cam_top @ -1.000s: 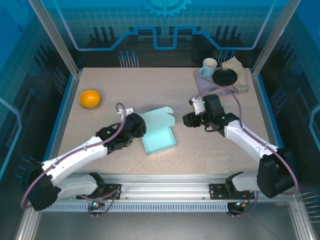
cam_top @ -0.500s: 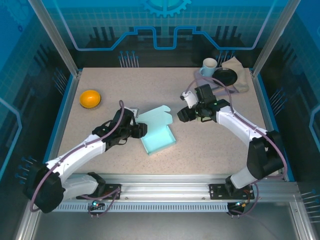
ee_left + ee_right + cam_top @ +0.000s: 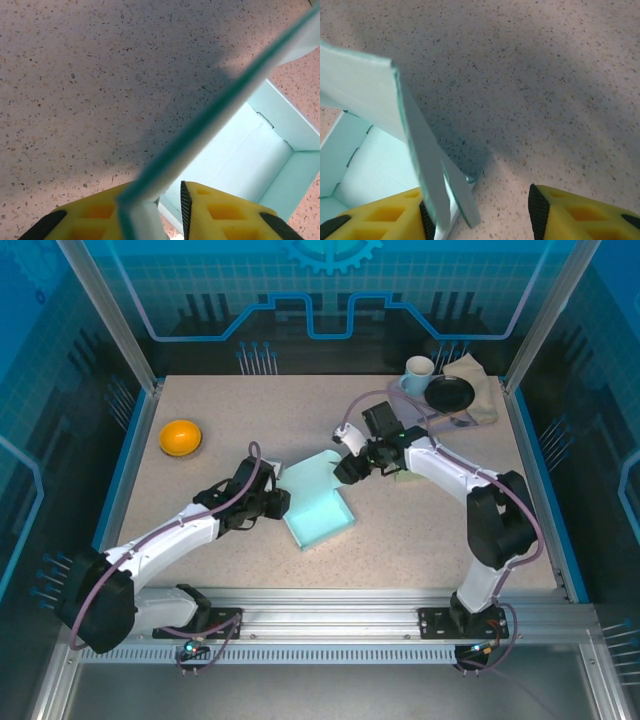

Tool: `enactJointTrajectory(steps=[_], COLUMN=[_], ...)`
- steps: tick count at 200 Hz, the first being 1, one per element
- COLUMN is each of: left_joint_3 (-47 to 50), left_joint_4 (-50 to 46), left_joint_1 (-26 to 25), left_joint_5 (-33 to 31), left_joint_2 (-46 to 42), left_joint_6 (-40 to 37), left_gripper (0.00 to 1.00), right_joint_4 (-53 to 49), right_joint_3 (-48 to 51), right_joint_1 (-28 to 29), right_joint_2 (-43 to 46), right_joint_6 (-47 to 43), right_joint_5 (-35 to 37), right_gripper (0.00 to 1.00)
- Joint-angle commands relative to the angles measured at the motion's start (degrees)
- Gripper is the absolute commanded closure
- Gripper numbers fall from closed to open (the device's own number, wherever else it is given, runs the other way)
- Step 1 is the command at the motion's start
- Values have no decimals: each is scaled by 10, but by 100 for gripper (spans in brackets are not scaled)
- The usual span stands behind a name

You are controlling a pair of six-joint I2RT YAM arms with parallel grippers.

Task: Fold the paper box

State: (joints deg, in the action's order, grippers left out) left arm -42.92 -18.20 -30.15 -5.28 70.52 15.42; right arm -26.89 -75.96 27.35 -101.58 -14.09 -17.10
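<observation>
Well, mid-table (image 3: 300,420): paper box (image 3: 322,515), tray open, big flap (image 3: 310,472) raised. Left gripper (image 3: 277,502) straddling that flap's edge, fingers slightly apart, probably just steadying it. Right gripper (image 3: 344,470) spread wide, one finger (image 3: 380,215) against the flap, placed to tip it shut.

The box (image 3: 322,515) lies near the middle of the surface (image 3: 250,400), tray to the front and lid (image 3: 310,476) raised behind it. The left gripper (image 3: 281,502) is at the box's left side, the lid's edge between its spread fingers (image 3: 220,212). The right gripper (image 3: 345,471) is at the lid's right edge. A bowl (image 3: 181,436) sits well apart to the left. In the far right corner a dish (image 3: 450,393) rests on a cloth (image 3: 482,400), with a cup (image 3: 419,371) just behind and to its left.
</observation>
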Motion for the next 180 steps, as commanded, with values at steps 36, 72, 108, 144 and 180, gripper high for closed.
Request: enactJointTrajectory(steps=[36,72,108,144,180], left_joint_3=[-37,-67,-93,-56,-52], left_joint_4=[-24,-34,-47,64,105], left_joint_1=[1,1,1,-41,-90], left_joint_5=[-31,-78,-152,-223,-284], left_joint_2=[17,29,59,67,91], left_joint_6=[-5,52,218,315,307], left_gripper=[83,85,85,86,86], right_joint_4=[-16,41,131,228,246], right_joint_3=[-12,44,115,185,208], right_joint_1=[24,38,62,117,137], right_joint_2=[-7,32,92,136,154], right_joint_6=[-14,53,221,335,412], right_joint_5=[-5,74,198,327,387], right_gripper=[82,96,97,97,97])
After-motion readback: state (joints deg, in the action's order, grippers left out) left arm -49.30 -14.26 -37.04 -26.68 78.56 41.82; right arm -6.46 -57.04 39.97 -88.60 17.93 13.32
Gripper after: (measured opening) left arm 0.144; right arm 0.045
